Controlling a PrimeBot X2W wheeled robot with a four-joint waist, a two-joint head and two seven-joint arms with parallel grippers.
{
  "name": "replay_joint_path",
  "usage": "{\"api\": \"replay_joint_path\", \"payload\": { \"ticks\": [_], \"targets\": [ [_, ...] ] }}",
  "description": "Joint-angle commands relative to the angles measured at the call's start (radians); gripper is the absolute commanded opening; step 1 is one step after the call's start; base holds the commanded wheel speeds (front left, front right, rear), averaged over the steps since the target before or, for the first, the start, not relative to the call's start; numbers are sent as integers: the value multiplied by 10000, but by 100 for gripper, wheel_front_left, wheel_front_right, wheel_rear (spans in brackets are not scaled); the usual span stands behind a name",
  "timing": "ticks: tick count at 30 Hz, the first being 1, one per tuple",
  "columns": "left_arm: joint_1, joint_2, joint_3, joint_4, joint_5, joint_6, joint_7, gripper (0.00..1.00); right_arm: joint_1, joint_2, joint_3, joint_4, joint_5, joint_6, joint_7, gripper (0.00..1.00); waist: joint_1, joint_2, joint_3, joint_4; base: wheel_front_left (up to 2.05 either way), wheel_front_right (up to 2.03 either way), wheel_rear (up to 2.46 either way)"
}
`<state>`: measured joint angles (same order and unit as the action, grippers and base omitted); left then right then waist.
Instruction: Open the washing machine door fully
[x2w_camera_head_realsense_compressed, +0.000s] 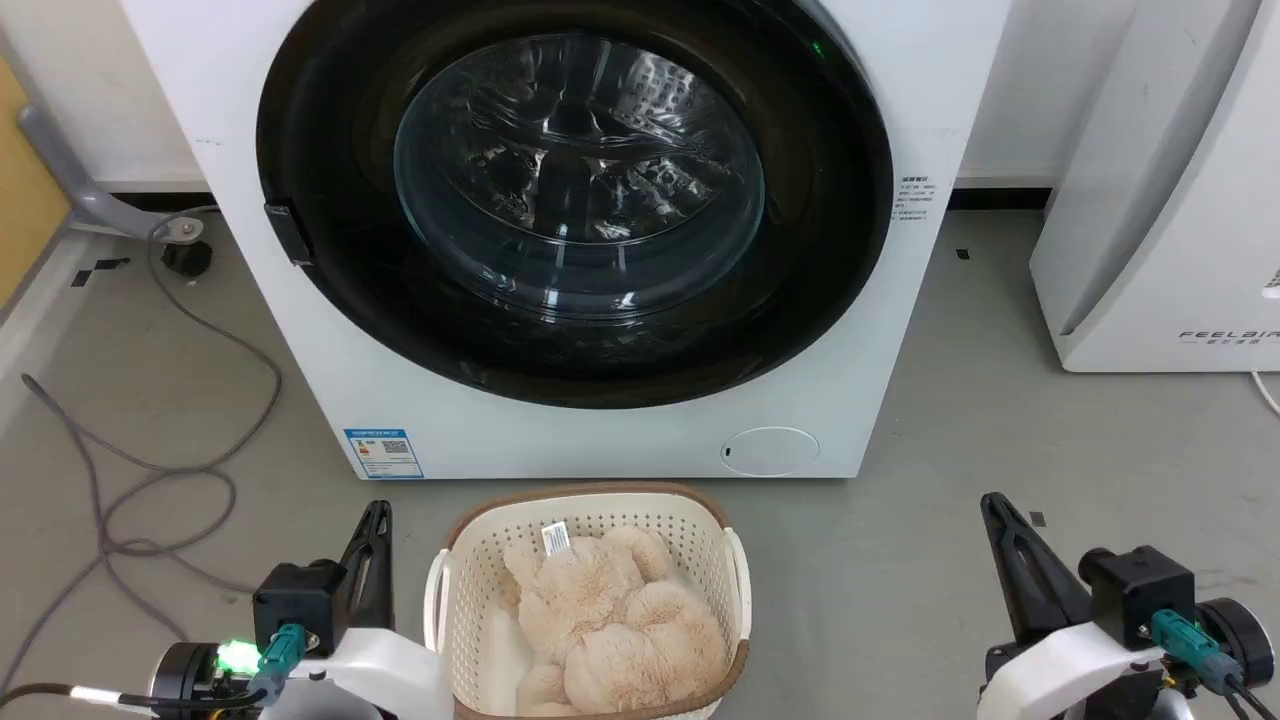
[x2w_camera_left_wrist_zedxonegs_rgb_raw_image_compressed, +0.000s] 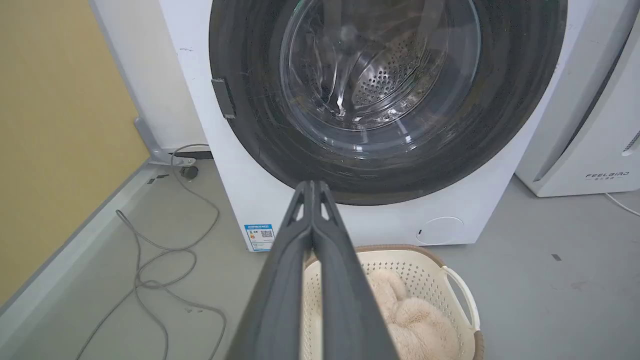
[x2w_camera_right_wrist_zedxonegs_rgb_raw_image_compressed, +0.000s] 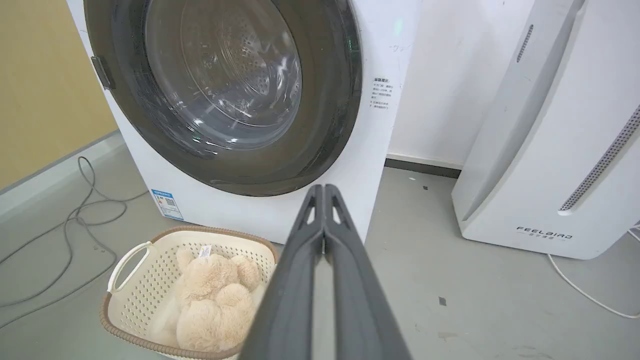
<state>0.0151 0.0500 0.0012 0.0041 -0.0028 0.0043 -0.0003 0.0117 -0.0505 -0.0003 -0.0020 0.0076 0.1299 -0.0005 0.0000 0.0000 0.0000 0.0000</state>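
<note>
The washing machine door (x2w_camera_head_realsense_compressed: 575, 200), round, glossy black with a bulging clear glass centre, sits shut against the white machine front (x2w_camera_head_realsense_compressed: 560, 440). A small dark handle tab (x2w_camera_head_realsense_compressed: 288, 234) is on its left rim. The door (x2w_camera_left_wrist_zedxonegs_rgb_raw_image_compressed: 385, 95) also fills the upper left wrist view, and the door (x2w_camera_right_wrist_zedxonegs_rgb_raw_image_compressed: 220, 90) shows at upper left in the right wrist view. My left gripper (x2w_camera_head_realsense_compressed: 376, 512) is low at the lower left, fingers shut and empty, well short of the door. My right gripper (x2w_camera_head_realsense_compressed: 993, 503) is at the lower right, also shut and empty. The left gripper (x2w_camera_left_wrist_zedxonegs_rgb_raw_image_compressed: 312, 184) and right gripper (x2w_camera_right_wrist_zedxonegs_rgb_raw_image_compressed: 324, 187) tips are far apart.
A cream basket (x2w_camera_head_realsense_compressed: 445, 600) holding a beige plush toy (x2w_camera_head_realsense_compressed: 610, 620) stands on the floor between the grippers, before the machine. Grey cables (x2w_camera_head_realsense_compressed: 150, 470) loop on the floor at left. A white appliance (x2w_camera_head_realsense_compressed: 1160, 200) stands at right. A yellow wall (x2w_camera_left_wrist_zedxonegs_rgb_raw_image_compressed: 50, 125) is at left.
</note>
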Motion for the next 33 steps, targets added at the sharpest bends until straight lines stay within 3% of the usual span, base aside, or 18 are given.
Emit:
{"api": "replay_joint_path", "payload": {
  "ticks": [1,28,29,33],
  "targets": [
    [-151,3,-12,-41,28,-43,3,0,-117,3,3,20,-76,8,5,0,0,0,0,0,0,0,0],
    [-151,3,-12,-41,28,-43,3,0,-117,3,3,20,-76,8,5,0,0,0,0,0,0,0,0],
    [0,0,-2,0,0,0,-1,100,0,0,-3,0,1,0,-1,100,0,0,0,0,0,0,0],
    [-2,0,-3,12,-15,21,-30,100,6,0,-20,1,54,0,-30,100,0,0,4,-2,0,0,0]
  ]
}}
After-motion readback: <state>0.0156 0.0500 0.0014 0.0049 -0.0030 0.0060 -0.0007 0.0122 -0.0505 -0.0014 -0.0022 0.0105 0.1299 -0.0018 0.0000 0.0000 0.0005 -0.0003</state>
